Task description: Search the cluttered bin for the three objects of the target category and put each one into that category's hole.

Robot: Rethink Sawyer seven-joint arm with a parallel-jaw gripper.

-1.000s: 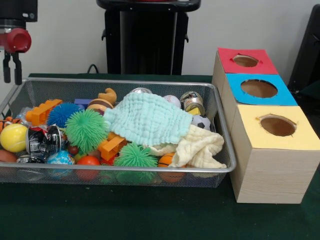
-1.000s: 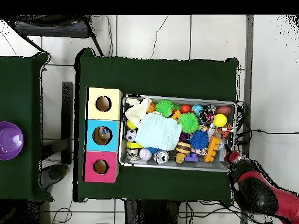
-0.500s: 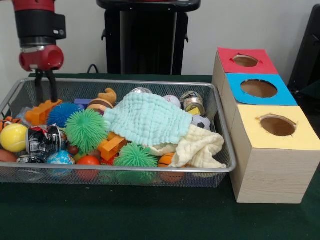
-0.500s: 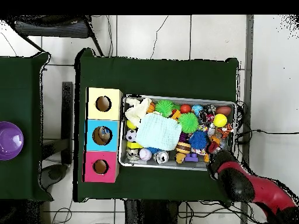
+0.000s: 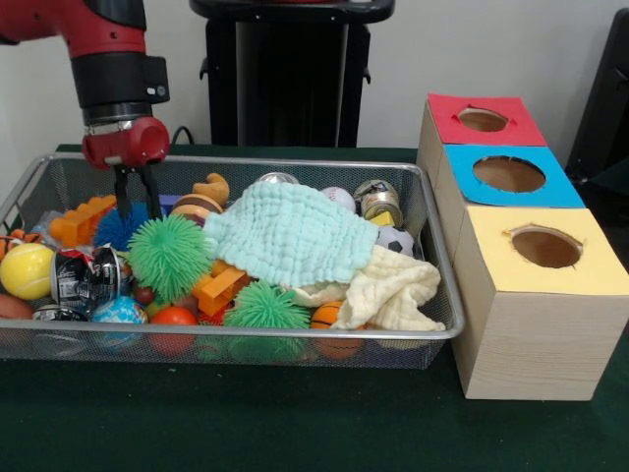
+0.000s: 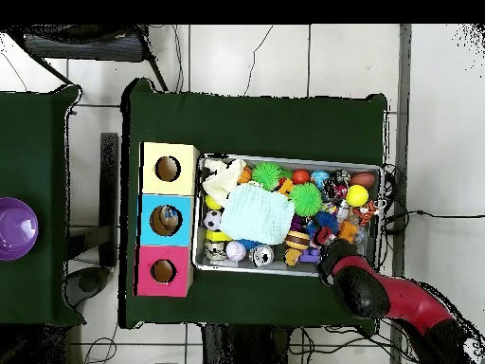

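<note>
1 claw point(image 5: 138, 200) has moved over the blue spiky ball point(image 5: 120, 224).

A dark green counter point(image 5: 246, 423) carries a wire mesh bin point(image 5: 295, 339) at left and a three-holed wooden box point(image 5: 531, 334) just right.

In the wire bin point(image 5: 437, 295) at table centre — cloth point(image 5: 290, 234) heaped over toys; at three o'clock, touching it, a box row point(image 5: 531, 324) — holes up.
</note>
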